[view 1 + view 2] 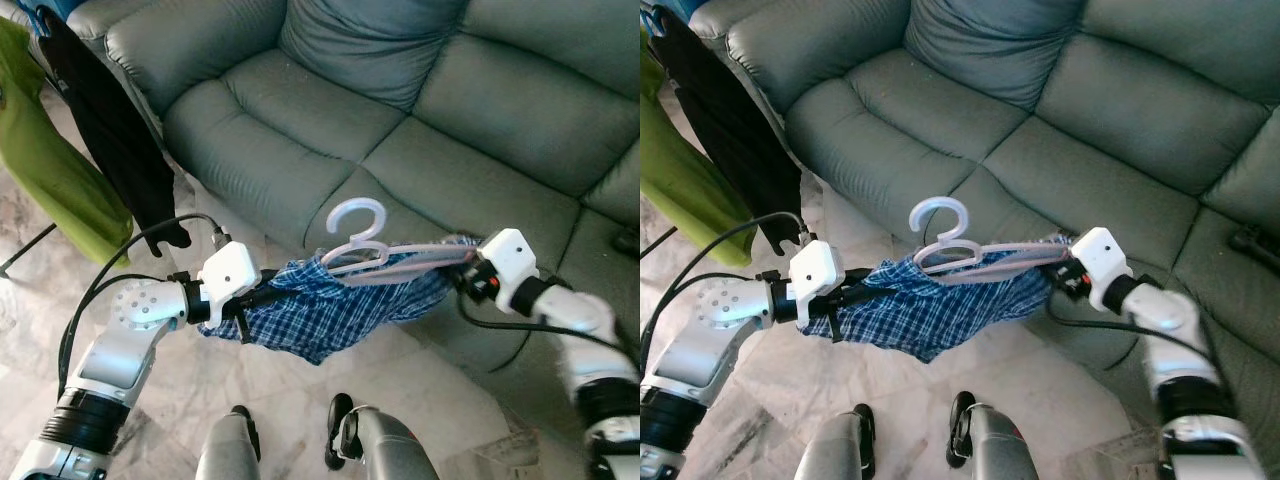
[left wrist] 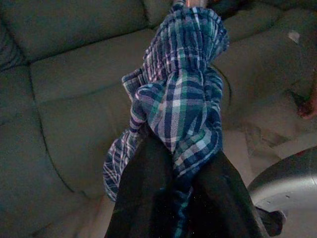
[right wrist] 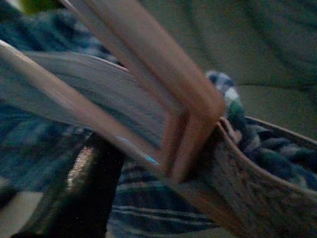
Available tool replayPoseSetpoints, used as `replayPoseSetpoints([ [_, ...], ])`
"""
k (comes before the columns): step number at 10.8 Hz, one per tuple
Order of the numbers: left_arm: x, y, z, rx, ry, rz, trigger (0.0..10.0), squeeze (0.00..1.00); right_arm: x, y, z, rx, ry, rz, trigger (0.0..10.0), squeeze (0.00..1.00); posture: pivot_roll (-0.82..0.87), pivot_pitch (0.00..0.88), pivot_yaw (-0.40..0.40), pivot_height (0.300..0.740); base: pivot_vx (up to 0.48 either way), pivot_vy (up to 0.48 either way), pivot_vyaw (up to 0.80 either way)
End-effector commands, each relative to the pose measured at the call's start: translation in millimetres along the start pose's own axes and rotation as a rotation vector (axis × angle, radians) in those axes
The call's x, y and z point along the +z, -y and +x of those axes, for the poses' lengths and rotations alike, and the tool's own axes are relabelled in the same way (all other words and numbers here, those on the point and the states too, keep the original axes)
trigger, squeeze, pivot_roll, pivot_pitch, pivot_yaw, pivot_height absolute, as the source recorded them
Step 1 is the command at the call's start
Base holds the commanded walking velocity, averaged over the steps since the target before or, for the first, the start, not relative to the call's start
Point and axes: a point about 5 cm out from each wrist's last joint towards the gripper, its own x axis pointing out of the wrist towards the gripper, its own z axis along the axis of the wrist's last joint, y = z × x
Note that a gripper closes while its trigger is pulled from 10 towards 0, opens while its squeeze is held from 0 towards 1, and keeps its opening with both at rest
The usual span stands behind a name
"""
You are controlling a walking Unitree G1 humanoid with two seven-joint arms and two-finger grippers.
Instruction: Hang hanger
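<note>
holding: a blue plaid garment (image 1: 325, 312) draped on a pale hanger (image 1: 385, 262), stretched between both arms above the floor (image 1: 160, 410)
left tool (image 1: 262, 296): at 8 o'clock in the head view, fingers (image 2: 148, 198) clamped on bunched plaid cloth
right tool (image 1: 465, 268): at 3 o'clock, fingers open at the hanger's end
hanger: level, hook at 12 o'clock, pointing toward the sofa
sofa (image 1: 420, 110): grey-green, filling 12 to 3 o'clock
hung clothes: green garment (image 1: 45, 170) and black garment (image 1: 120, 140) at 10 o'clock
</note>
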Motion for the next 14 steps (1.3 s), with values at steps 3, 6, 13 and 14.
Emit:
replayPoseSetpoints([
  [3, 8.8, 1.3, 7.2, -0.013, 0.045, 0.027, 0.0, 0.0, 12.1, 3.9, -21.4, 0.313, -0.098, 0.038, 10.0, 1.0, -0.03, 0.226, -0.038, 0.74, 0.0, 0.0, 0.0],
  [6, 6.6, 9.7, 9.9, -0.05, 0.05, 0.026, 0.0, 0.0, 9.8, 18.7, -23.1, 0.202, -0.165, -0.215, 10.0, 1.0, -0.03, 0.231, -0.035, 0.74, 0.0, 0.0, 0.0],
  [13, -25.6, -8.7, 11.0, 0.266, -0.01, 0.111, 0.0, 0.0, 32.5, 39.1, 4.4, -0.058, 0.015, -0.339, 10.0, 1.0, -0.02, 0.228, -0.034, 0.74, 0.0, 0.0, 0.0],
  [14, -30.4, -8.8, 8.4, 0.276, -0.028, 0.12, 0.0, 0.0, 37.0, 41.6, 4.8, -0.057, 0.053, -0.274, 10.0, 1.0, -0.02, 0.227, -0.031, 0.74, 0.0, 0.0, 0.0],
])
